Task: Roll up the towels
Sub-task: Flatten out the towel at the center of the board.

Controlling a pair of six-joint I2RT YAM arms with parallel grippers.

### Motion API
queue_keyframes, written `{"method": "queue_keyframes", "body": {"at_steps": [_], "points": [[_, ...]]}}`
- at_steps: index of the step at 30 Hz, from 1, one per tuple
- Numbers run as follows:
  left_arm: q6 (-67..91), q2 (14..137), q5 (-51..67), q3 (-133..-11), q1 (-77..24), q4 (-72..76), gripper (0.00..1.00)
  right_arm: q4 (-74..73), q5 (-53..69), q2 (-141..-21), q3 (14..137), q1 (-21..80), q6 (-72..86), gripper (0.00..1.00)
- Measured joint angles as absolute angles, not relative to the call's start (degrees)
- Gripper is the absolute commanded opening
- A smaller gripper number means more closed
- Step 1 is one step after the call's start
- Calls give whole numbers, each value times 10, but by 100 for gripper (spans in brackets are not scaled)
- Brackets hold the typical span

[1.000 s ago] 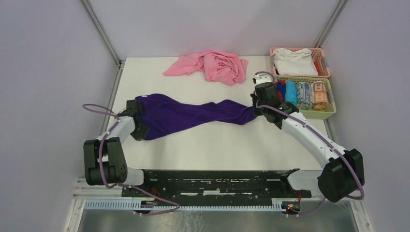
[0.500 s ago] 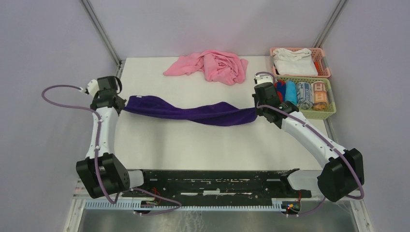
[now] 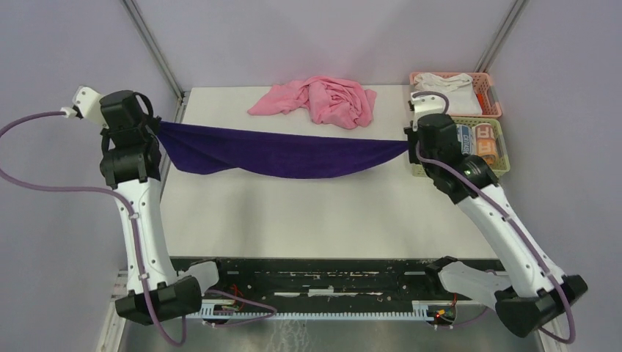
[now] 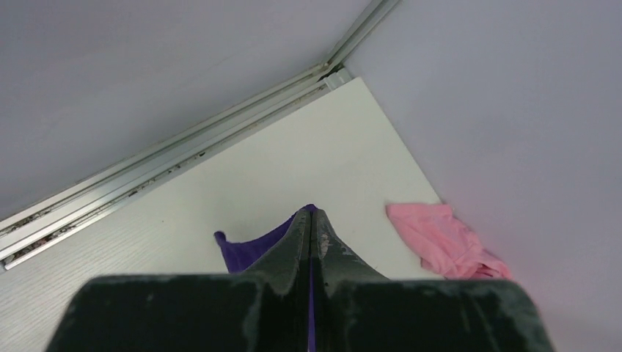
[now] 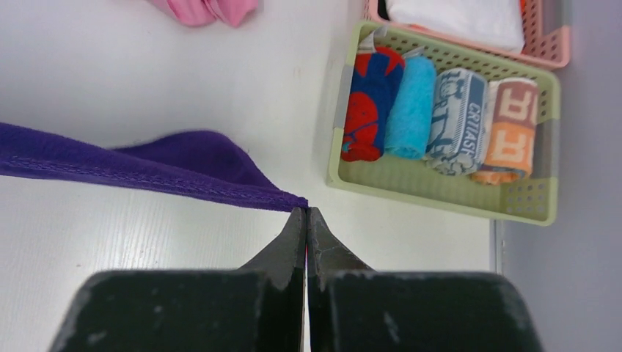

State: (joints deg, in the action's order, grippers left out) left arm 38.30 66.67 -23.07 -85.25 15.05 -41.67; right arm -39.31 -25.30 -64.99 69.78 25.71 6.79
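Stretching across the middle of the frame, the purple towel hangs above the table with the left claw and right claw each pinched shut on one end, so lower both sides evenly and taut to lay it flat for rolling.

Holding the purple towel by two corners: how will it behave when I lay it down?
Probably floppy: the purple towel sags midway between the left gripper and right gripper. Likely light, since two fingertip pinches carry it. It may bunch unless kept stretched while lowering.
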Motion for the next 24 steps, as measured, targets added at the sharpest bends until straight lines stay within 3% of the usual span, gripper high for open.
{"method": "queue_keyframes", "body": {"at_steps": [10, 14, 18, 24], "points": [[362, 561, -255, -882, 151, -480, 3, -479, -209, -482, 768, 257, 22, 0], [348, 560, -241, -850, 151, -467, 3, -481, -212, -487, 769, 257, 24, 0], [339, 611, -199, -785, 151, -436, 3, -458, -239, -556, 753, 256, 32, 0], [333, 875, -120, -764, 151, -384, 3, -355, -259, -795, 727, 224, 29, 0]]}}
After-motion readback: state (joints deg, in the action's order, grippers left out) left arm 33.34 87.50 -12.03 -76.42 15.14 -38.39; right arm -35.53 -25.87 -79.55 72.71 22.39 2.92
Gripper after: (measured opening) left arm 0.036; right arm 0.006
